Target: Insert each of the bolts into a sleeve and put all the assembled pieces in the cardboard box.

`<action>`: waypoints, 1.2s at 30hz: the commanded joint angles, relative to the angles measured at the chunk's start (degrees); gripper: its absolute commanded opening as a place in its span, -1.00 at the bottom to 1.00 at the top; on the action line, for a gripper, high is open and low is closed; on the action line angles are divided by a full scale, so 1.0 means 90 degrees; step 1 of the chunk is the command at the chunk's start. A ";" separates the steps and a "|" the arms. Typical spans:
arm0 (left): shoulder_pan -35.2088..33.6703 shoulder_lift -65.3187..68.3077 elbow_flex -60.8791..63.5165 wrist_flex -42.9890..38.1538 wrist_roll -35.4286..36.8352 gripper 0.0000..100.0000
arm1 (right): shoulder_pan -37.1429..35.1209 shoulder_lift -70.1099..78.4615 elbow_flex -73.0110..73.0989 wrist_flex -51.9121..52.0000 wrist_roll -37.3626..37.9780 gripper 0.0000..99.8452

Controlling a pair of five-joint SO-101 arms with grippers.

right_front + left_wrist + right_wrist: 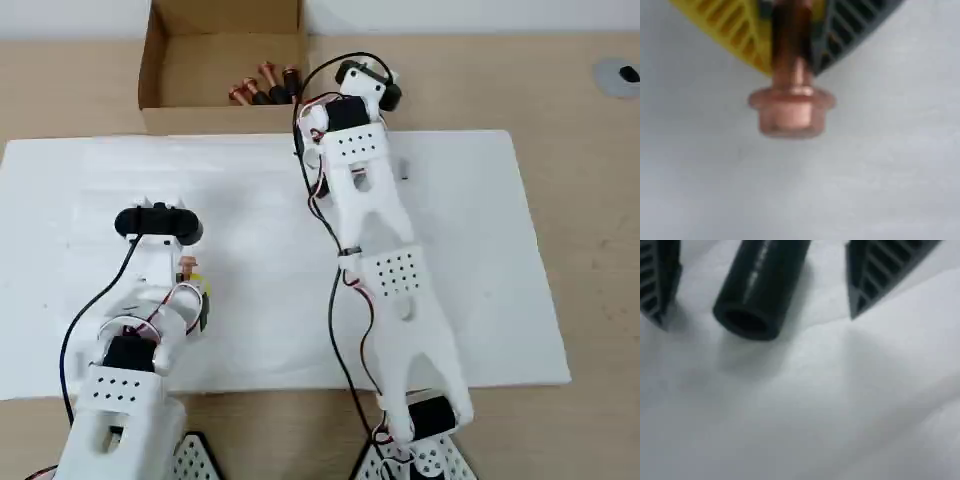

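Left gripper (792, 62) clamps the bolt (792, 112) by its shank; right gripper (757, 317), jaws wide, straddles the off-centre sleeve (760, 285), which may roll on closing.

The high camera looked down over the whole tabletop (590, 250). Each wrist camera peered past its fingers (740, 35) (880, 270), very close over the white sheet (250, 200), which all views shared.

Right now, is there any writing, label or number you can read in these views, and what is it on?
No text can be read anywhere.
black sleeve: a faint pale marking along its side, too blurred to read.
copper bolt: no marking visible on its head.
cardboard box: no print visible.
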 commanded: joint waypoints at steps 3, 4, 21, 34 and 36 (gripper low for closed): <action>-0.0068 -0.0073 -0.0049 -0.0137 -0.0020 -0.98 | -0.0190 0.0015 -0.0190 -0.0127 -0.0020 -0.57; -0.0068 -0.0073 -0.0049 -0.0137 -0.0020 -0.98 | -0.0190 0.0015 -0.0190 -0.0127 -0.0020 -0.63; -0.0068 -0.0073 -0.0049 -0.0137 -0.0020 -0.98 | -0.0190 -0.0024 -0.0200 0.0147 0.0166 -0.98; -0.0127 -0.0073 -0.0537 -0.0098 0.0000 -0.98 | -0.0190 -0.1714 -0.1470 0.0518 0.1534 -0.98; -0.0127 -0.0073 -0.0879 -0.0088 0.0010 -0.98 | -0.0190 -0.2115 -0.1470 0.0459 0.1934 -0.98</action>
